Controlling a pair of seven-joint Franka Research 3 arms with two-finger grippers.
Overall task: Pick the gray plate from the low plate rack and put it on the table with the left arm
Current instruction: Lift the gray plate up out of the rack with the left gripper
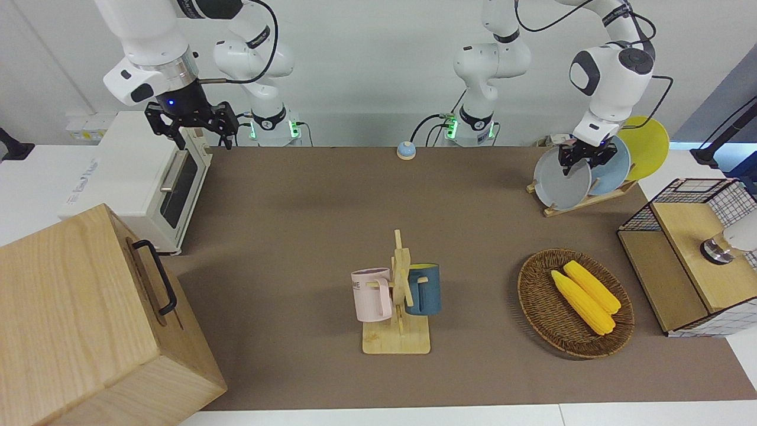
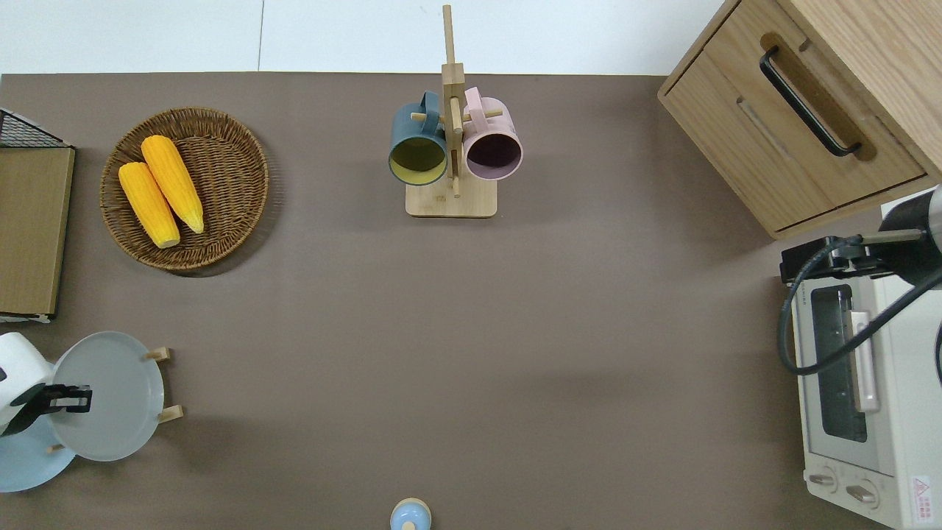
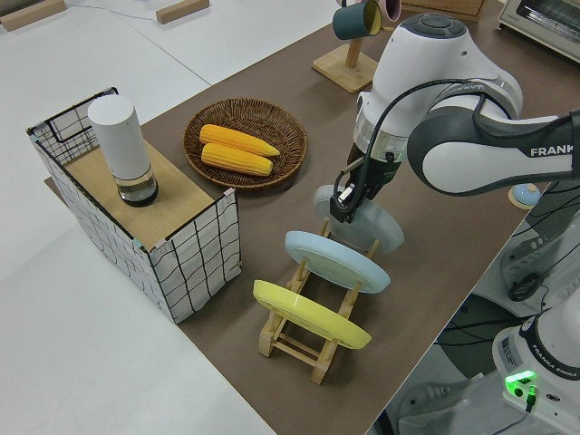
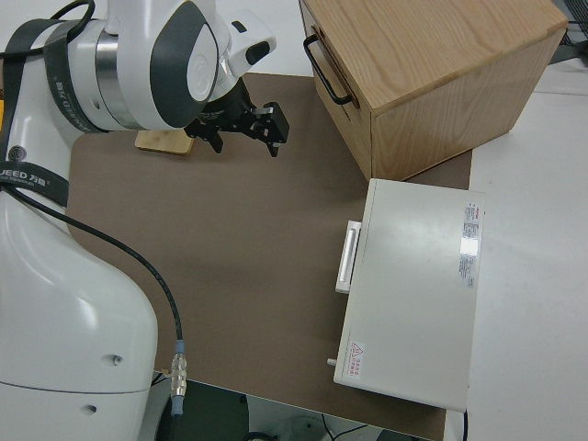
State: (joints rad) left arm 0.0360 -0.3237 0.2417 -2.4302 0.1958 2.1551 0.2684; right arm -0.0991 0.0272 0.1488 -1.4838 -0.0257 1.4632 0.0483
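The gray plate leans in the slot of the low plate rack that is farthest from the robots, at the left arm's end of the table. It also shows in the overhead view and the left side view. My left gripper is at the plate's upper rim, fingers drawn in on it, as the overhead view and the left side view show. A light-blue plate and a yellow plate stand in the slots nearer the robots. My right gripper is parked and open.
A wicker basket with two corn cobs and a wire crate lie farther from the robots than the rack. A mug stand stands mid-table. A toaster oven and wooden cabinet are at the right arm's end.
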